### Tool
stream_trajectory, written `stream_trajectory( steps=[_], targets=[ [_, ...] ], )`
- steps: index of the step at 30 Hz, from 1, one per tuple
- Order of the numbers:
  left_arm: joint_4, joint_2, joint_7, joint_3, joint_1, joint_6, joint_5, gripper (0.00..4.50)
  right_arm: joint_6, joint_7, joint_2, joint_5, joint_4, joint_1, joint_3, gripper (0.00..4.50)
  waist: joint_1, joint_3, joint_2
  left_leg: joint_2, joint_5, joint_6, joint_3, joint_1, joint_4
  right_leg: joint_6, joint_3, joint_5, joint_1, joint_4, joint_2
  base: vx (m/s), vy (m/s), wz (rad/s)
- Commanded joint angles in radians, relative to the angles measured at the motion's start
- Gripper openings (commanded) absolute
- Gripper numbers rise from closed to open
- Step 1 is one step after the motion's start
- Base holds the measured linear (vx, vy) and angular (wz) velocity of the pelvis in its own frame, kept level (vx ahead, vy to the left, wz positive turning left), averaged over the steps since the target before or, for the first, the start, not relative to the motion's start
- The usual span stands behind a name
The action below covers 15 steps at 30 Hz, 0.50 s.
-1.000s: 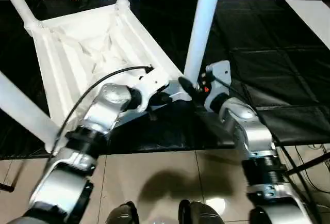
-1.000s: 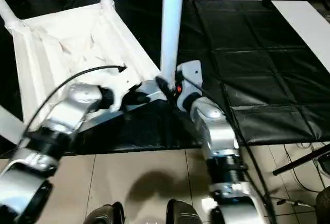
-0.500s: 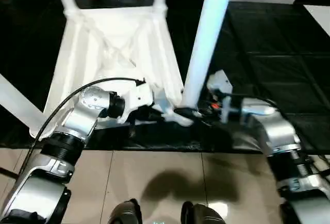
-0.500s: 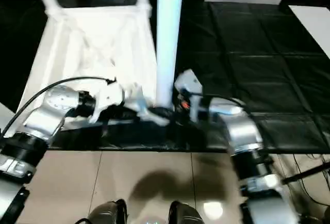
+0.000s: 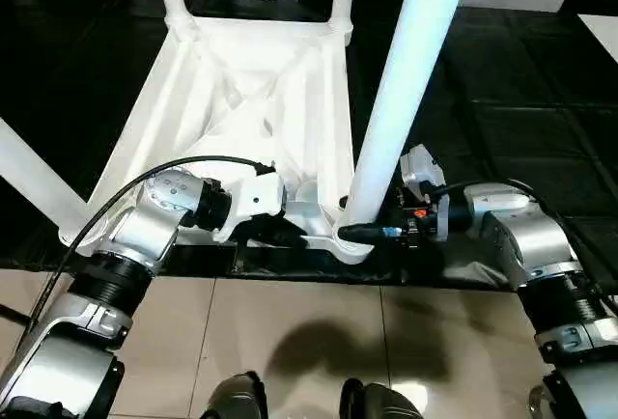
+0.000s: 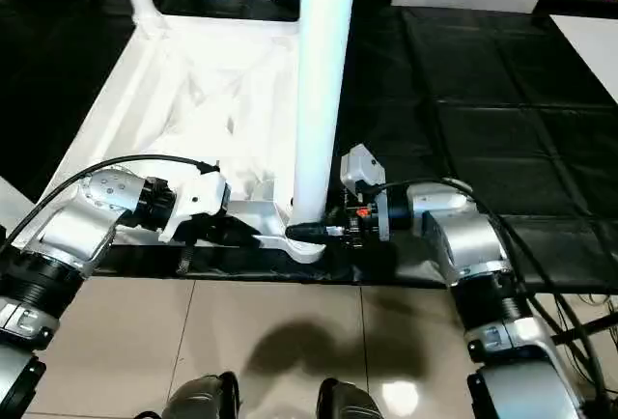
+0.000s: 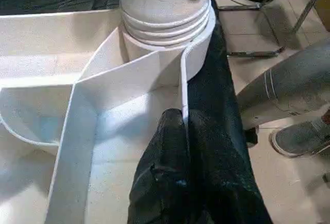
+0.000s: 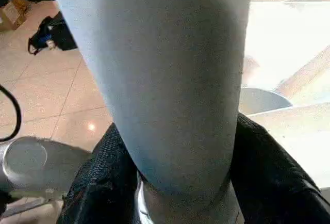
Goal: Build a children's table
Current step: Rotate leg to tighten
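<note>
Black matting covers the platform; beige floor tile lies in front of it. On the mat the table top lies upside down, ribs up, the legs cut off by the frame. Four legs stand in the corner sockets; the near right leg rises out of view.

Compared with one second ago, the top sits squarer to the viewer and both forearms now reach in level from the sides.

Left gripper: fingers pinched shut on the thin rim wall of the top, just beside the near right socket. Right gripper: black fingers straddle the base of the near right leg, one on each side against the tube.
</note>
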Motion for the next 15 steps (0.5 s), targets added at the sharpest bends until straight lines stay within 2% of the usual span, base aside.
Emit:
stream_trajectory(
  steps=[1, 4, 5, 7, 8, 9, 10, 11, 12, 13, 14, 15],
  targets=[
    [-0.018, -0.001, -0.008, -0.014, -0.005, -0.020, -0.002, 0.00, 0.011, 0.046, 0.001, 0.019, -0.001, -0.001, 0.017, 2.07, -0.005, -0.093, -0.004, 0.069, -0.056, 0.142, -0.022, 0.020, -0.050, -0.274, 0.061, -0.048, 0.066, -0.048, -0.097, 0.000, 0.000, 0.00],
    [-0.019, -0.005, 0.008, -0.010, -0.005, -0.007, -0.002, 0.00, 0.022, 0.038, 0.007, 0.023, -0.011, 0.007, 0.017, 2.06, -0.004, -0.094, -0.004, 0.069, -0.063, 0.140, -0.022, 0.020, -0.049, -0.274, 0.061, -0.063, 0.065, -0.050, -0.098, 0.000, 0.000, 0.00],
    [-0.025, -0.020, 0.041, -0.002, -0.007, 0.017, -0.003, 0.00, 0.056, -0.007, 0.028, 0.039, -0.033, 0.021, 0.006, 2.06, -0.004, -0.094, -0.005, 0.069, -0.063, 0.137, -0.022, 0.020, -0.049, -0.273, 0.061, -0.069, 0.066, -0.050, -0.097, 0.000, 0.000, 0.00],
    [-0.026, -0.027, 0.062, 0.002, -0.009, 0.030, 0.001, 0.00, 0.070, -0.031, 0.041, 0.047, -0.046, 0.029, 0.000, 2.05, -0.003, -0.092, -0.004, 0.070, -0.076, 0.129, -0.022, 0.020, -0.050, -0.268, 0.062, -0.096, 0.063, -0.054, -0.098, 0.000, 0.000, 0.00],
    [-0.027, -0.061, 0.149, 0.017, -0.021, 0.089, 0.018, 0.00, 0.084, -0.161, 0.089, 0.023, -0.076, 0.059, -0.010, 2.05, -0.005, -0.088, -0.006, 0.070, -0.095, 0.118, -0.023, 0.019, -0.052, -0.261, 0.062, -0.134, 0.063, -0.058, -0.099, 0.000, 0.000, 0.00],
    [-0.028, -0.067, 0.161, 0.020, -0.023, 0.099, 0.020, 0.00, 0.080, -0.184, 0.097, 0.015, -0.077, 0.062, -0.011, 2.05, -0.004, -0.088, -0.005, 0.071, -0.104, 0.107, -0.023, 0.020, -0.052, -0.254, 0.063, -0.155, 0.061, -0.060, -0.099, 0.000, 0.000, 0.00],
    [-0.028, -0.069, 0.168, 0.021, -0.024, 0.105, 0.020, 0.00, 0.078, -0.199, 0.102, 0.011, -0.078, 0.064, -0.012, 2.05, -0.008, -0.083, -0.003, 0.071, -0.147, 0.082, -0.024, 0.025, -0.056, -0.244, 0.064, -0.226, 0.056, -0.068, -0.102, 0.000, 0.000, 0.00],
    [-0.030, -0.083, 0.189, 0.027, -0.028, 0.123, 0.018, 0.00, 0.079, -0.251, 0.121, -0.004, -0.077, 0.069, -0.017, 2.05, -0.010, -0.082, -0.004, 0.067, -0.170, 0.059, -0.027, 0.025, -0.058, -0.223, 0.063, -0.293, 0.059, -0.076, -0.104, 0.000, 0.000, 0.00],
    [-0.030, -0.083, 0.191, 0.027, -0.028, 0.125, 0.018, 0.00, 0.079, -0.253, 0.122, -0.005, -0.078, 0.070, -0.017, 2.05, -0.011, -0.081, -0.005, 0.066, -0.181, 0.052, -0.027, 0.026, -0.059, -0.215, 0.063, -0.317, 0.058, -0.078, -0.104, 0.000, 0.000, 0.00],
    [-0.040, -0.119, 0.251, 0.037, -0.039, 0.180, 0.021, 0.00, 0.099, -0.373, 0.177, -0.022, -0.080, 0.078, -0.036, 2.05, -0.017, -0.079, -0.003, 0.064, -0.186, 0.041, -0.029, 0.021, -0.062, -0.198, 0.063, -0.343, 0.062, -0.080, -0.103, 0.000, 0.000, 0.00],
    [-0.043, -0.135, 0.280, 0.040, -0.045, 0.203, 0.025, 0.00, 0.118, -0.426, 0.204, -0.026, -0.083, 0.082, -0.048, 2.05, -0.023, -0.076, -0.003, 0.066, -0.206, 0.031, -0.031, 0.026, -0.064, -0.192, 0.064, -0.367, 0.054, -0.085, -0.102, 0.000, 0.000, 0.00],
    [-0.043, -0.159, 0.323, 0.044, -0.055, 0.230, 0.032, 0.00, 0.133, -0.490, 0.239, -0.028, -0.086, 0.083, -0.063, 2.04, -0.033, -0.077, -0.004, 0.064, -0.208, 0.023, -0.034, 0.020, -0.065, -0.189, 0.063, -0.370, 0.059, -0.081, -0.102, 0.000, 0.000, 0.00]
  ],
)
